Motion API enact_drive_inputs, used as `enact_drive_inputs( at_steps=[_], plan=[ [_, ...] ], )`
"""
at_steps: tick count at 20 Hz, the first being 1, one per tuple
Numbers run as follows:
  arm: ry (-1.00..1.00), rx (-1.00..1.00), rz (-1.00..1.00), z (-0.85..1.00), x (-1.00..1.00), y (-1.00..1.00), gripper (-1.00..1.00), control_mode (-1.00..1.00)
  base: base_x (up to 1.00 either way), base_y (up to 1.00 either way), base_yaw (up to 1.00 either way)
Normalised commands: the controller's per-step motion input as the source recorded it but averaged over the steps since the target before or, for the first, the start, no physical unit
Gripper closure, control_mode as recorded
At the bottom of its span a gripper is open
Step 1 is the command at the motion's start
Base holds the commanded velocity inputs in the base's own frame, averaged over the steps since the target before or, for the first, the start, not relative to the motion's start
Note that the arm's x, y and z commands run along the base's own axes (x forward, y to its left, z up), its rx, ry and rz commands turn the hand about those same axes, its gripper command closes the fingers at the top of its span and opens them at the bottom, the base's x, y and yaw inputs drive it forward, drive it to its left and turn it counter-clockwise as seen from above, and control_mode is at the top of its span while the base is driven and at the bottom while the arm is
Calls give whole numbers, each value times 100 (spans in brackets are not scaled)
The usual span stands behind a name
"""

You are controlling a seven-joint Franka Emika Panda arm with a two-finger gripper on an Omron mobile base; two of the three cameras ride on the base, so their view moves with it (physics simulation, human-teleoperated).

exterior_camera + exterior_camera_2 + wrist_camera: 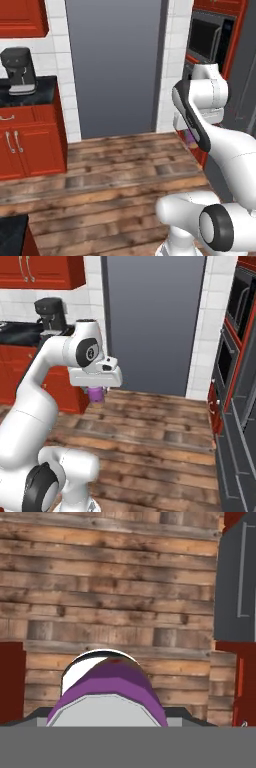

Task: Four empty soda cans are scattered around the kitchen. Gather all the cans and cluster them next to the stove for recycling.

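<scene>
A pink-purple soda can (96,394) hangs under my hand, above the wooden floor, with my gripper (96,391) shut on it. In the hand view the soda can (107,682) sits close at the bottom, its silver end toward the camera and the floor planks beyond it. From the left base view a sliver of the soda can (189,135) peeks out behind my forearm. The stove is out of view, and so are any other cans.
A dark coffee machine (19,70) stands on the black counter (45,87) over red cabinets (30,140) at left. A tall grey panel (152,321) fills the back wall. Built-in ovens (235,356) line the right side. Open wooden floor (115,170) lies ahead.
</scene>
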Motion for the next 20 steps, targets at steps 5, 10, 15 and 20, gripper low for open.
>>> enact_drive_inputs(
  at_steps=[5,10,15,20],
  plan=[
    [0,0,0,0,0,0,100,100,100,10,0],
    [0,0,0,0,0,0,100,100,100,28,0],
    [0,0,0,0,0,0,100,100,100,77,3],
    [0,0,0,0,0,0,100,100,96,99,7]
  ],
)
